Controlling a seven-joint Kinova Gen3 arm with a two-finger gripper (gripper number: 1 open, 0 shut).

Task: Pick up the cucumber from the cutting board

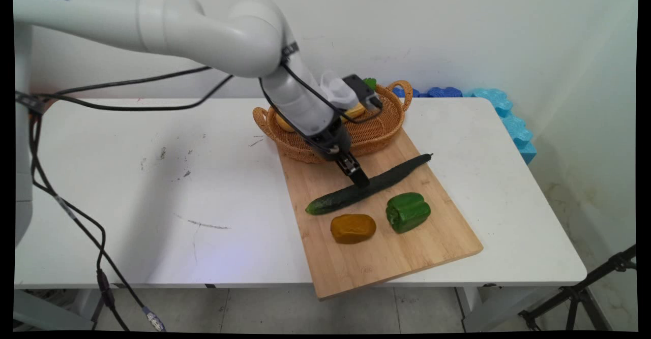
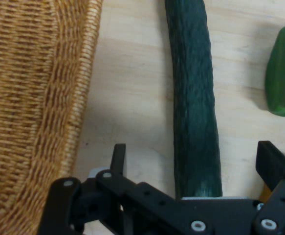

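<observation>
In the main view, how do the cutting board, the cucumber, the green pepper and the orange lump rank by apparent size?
1. Cutting board, clearly largest.
2. Cucumber, long and thin.
3 and 4. Green pepper and orange lump: they look about alike, so I do not rank them.

One piece of lettering for you to log: blue capitals on the white arm (image 1: 152,19), on its long link, far up and to the left of the wooden cutting board (image 1: 386,257). The picture's edge cuts the word. Only "KIN" shows, and it appears upside down from this camera. The hand view shows no writing you can read.
</observation>
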